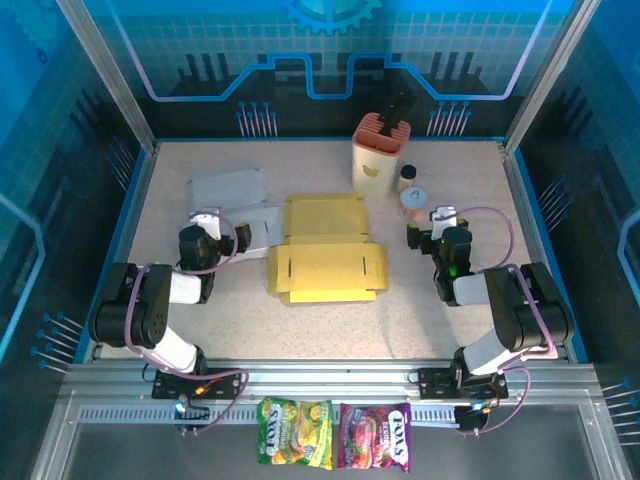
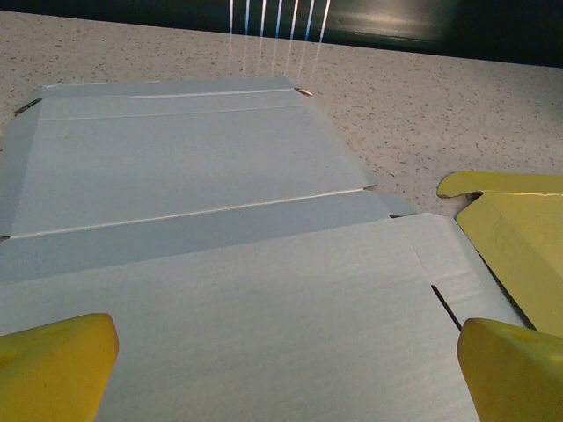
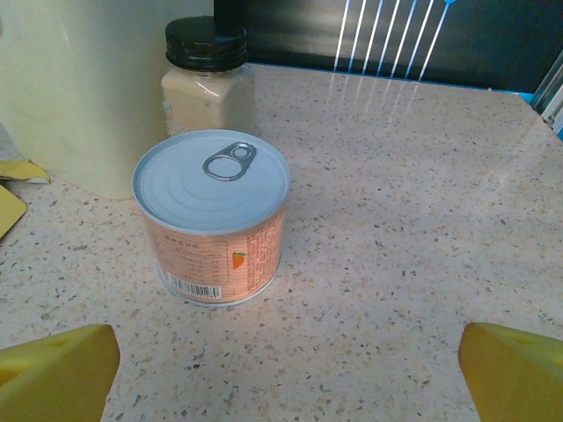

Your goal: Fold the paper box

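An unfolded yellow paper box (image 1: 325, 248) lies flat in the middle of the table. Its edge shows at the right of the left wrist view (image 2: 519, 237). A second flat box, white (image 1: 235, 200), lies to its left. My left gripper (image 1: 224, 226) hangs low over the near part of the white box (image 2: 193, 220), open, with nothing between its yellow fingertips (image 2: 53, 369). My right gripper (image 1: 432, 224) stands to the right of the yellow box, open (image 3: 281, 378) over bare table, facing a tin can (image 3: 213, 220) without touching it.
A cream holder with a red top (image 1: 380, 152) stands at the back, right of centre, with a black-lidded jar (image 1: 408, 177) and the tin can (image 1: 415, 203) beside it. Two candy bags (image 1: 295, 432) (image 1: 375, 437) lie on the rail below the table's front edge.
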